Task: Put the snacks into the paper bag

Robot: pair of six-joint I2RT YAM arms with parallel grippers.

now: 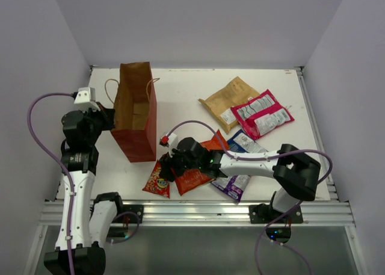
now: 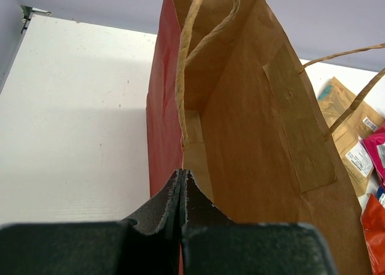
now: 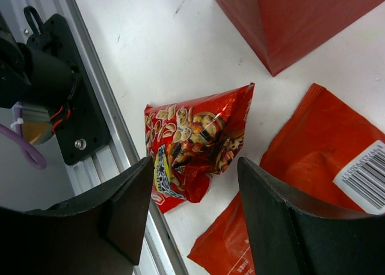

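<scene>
The paper bag (image 1: pixel 135 112) stands upright and open at the left, red outside, brown inside (image 2: pixel 258 124). My left gripper (image 1: pixel 108 120) is shut on its near side wall at the rim (image 2: pixel 181 177). My right gripper (image 1: pixel 166 166) is open and hovers just above the small red triangular packet (image 1: pixel 157 182), which lies between its jaws (image 3: pixel 192 144) near the front rail. The large orange-red packet (image 1: pixel 195 174) lies beside it (image 3: pixel 313 148). Further right lie the purple-silver (image 1: pixel 234 186), blue-white (image 1: pixel 248 144), pink-magenta (image 1: pixel 262 114) and tan-brown (image 1: pixel 225 100) packets.
An aluminium rail (image 1: pixel 198 212) runs along the table's front edge, close to the small red packet. The left arm's black base mount (image 3: pixel 66 115) sits on it. Grey walls close in the table on three sides. The bag's lower corner (image 3: pixel 283 22) is just beyond the right gripper.
</scene>
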